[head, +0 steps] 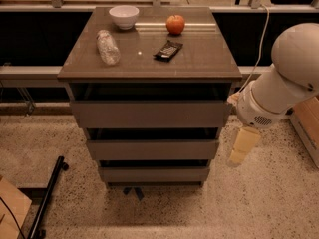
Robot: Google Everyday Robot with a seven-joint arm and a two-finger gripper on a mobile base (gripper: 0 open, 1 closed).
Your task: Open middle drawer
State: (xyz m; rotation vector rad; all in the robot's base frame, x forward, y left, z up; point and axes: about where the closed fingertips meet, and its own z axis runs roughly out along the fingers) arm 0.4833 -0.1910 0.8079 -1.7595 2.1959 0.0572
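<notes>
A grey-brown cabinet (149, 66) holds three stacked flat-front drawers without handles. The middle drawer (152, 149), of medium height, sits between the taller top drawer (149, 114) and the shorter bottom drawer (153, 174). Its front lines up with the stepped fronts of the others. My gripper (242, 146), cream-coloured, hangs below the white arm (284, 78), just right of the cabinet at the middle drawer's height. It does not touch the cabinet and holds nothing that I can see.
On the cabinet top lie a white bowl (123, 16), an apple (175, 24), a plastic bottle on its side (107, 47) and a dark packet (168, 50). A box (306, 123) stands at the right, a black pole (47, 198) lies on the floor at the left.
</notes>
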